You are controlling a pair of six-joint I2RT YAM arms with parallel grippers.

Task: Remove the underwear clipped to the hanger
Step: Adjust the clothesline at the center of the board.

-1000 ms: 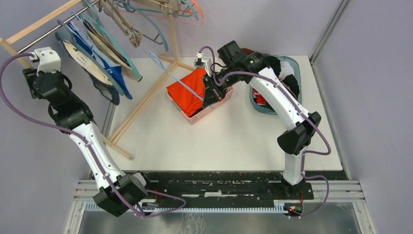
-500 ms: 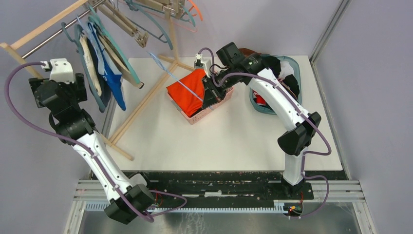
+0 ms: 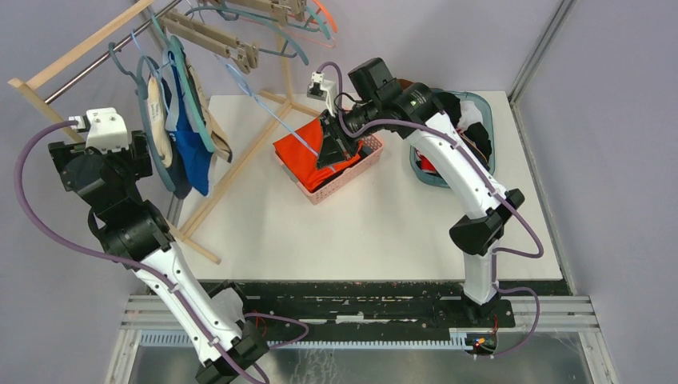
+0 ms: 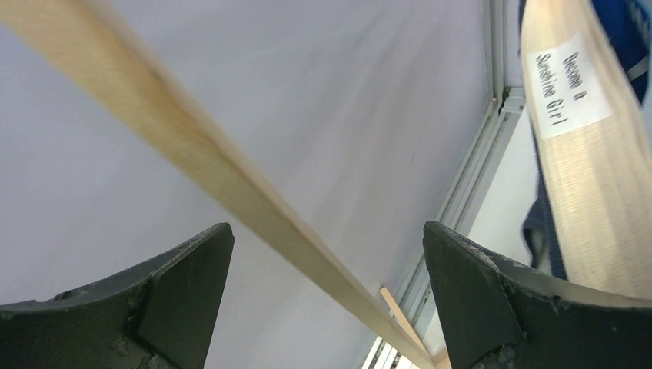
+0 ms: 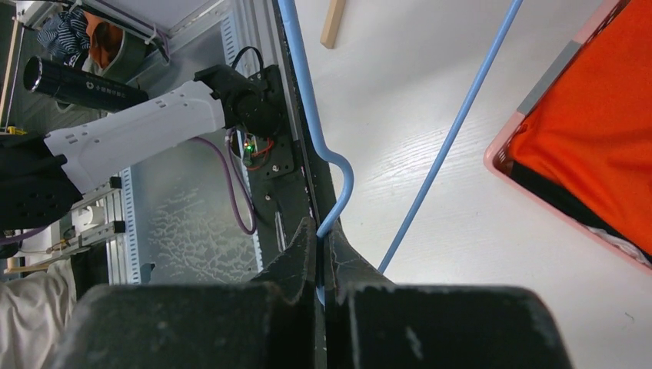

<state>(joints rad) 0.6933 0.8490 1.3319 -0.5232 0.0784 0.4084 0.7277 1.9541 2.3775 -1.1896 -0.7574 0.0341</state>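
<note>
**Underwear, four pieces, on rack**

Underwear: one royal blue with white; one beige with a white label printed "Become a Sunshine Girl"; one dark navy; one tan with black. All hang from teal hangers on the wooden rack, past the tabletop's left edge.

Left hand: spread wide, empty, just beside them.

Right hand: pinched on a light blue hanger above the pink basket.

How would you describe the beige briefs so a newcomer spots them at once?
Start at the wooden rack at the table's far left corner, crowded with hangers. The beige briefs hang there, right beside the open left gripper. Unlike the royal blue pair next to them, they are tan and carry a white label with black print.
</note>
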